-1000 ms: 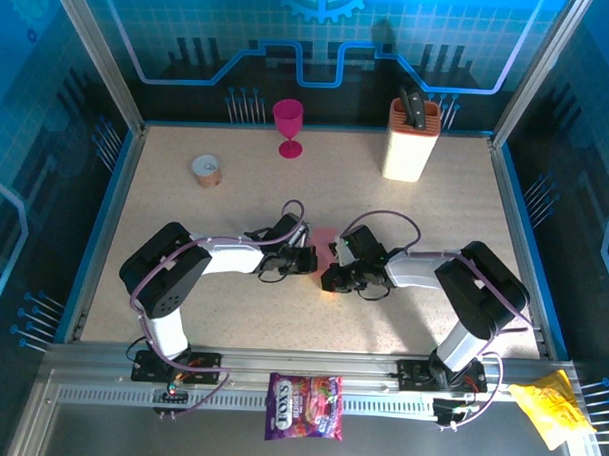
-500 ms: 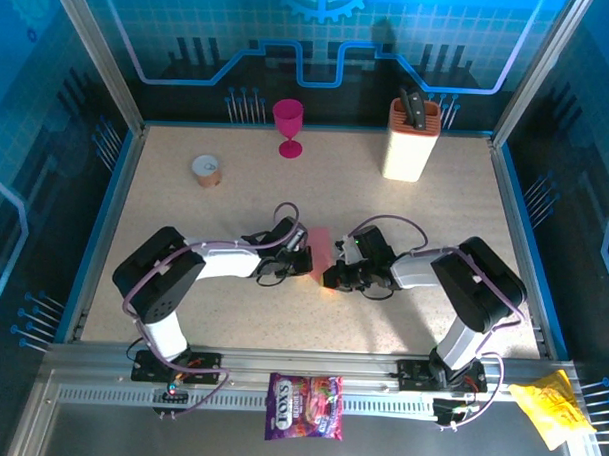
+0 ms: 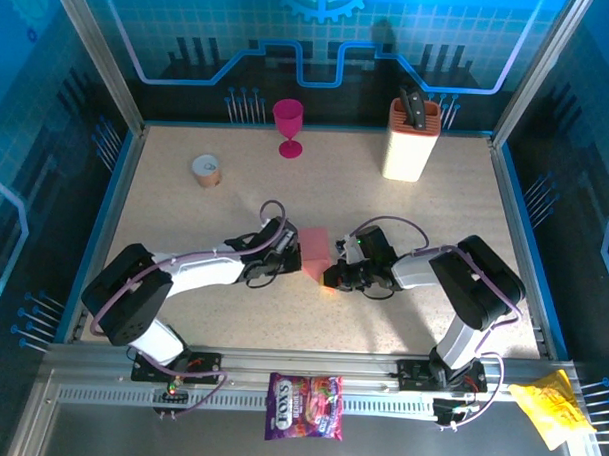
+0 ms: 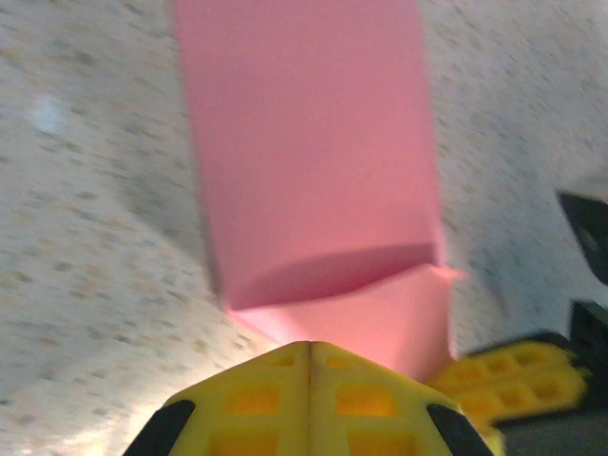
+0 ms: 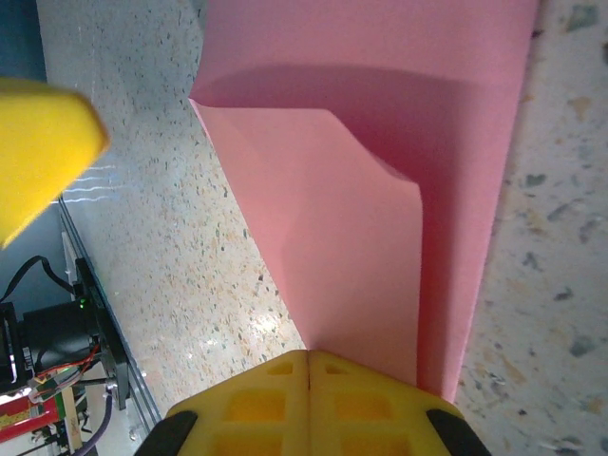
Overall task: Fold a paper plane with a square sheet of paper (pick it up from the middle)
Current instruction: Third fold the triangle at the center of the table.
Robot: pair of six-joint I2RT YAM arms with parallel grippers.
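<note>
Fingers of the left gripper [image 3: 292, 258] were clenched on nothing, above the left edge of the sheet [image 3: 313, 250] in the top view, at mid-frame. The right gripper [image 3: 331, 273] was pinched shut on the sheet's right edge. The sheet lay between the two, on the table [image 3: 181, 314]. A goblet [image 3: 288, 124] and a knife block [image 3: 409, 142] stood along the top of the table, with a small roll [image 3: 206, 170] at upper left. A candy bag [image 3: 304, 406] lay at the bottom centre and a yellow wrapper [image 3: 550, 409] at the lower right.

Left wrist view: the yellow fingers [image 4: 256, 404] met at the bottom centre with no gap, above the near edge of the sheet [image 4: 309, 161]. The sheet rose to the top of the frame, with a bent flap just above the fingertips. A finger of the right gripper [image 4: 513, 372] showed at lower right, at the sheet's corner.

Right wrist view: the fingers [image 5: 256, 408] were closed at the bottom centre on the sheet [image 5: 399, 114]. A curled layer ran up from them. A blurred finger of the left gripper [image 5: 43, 152] sat at upper left.
</note>
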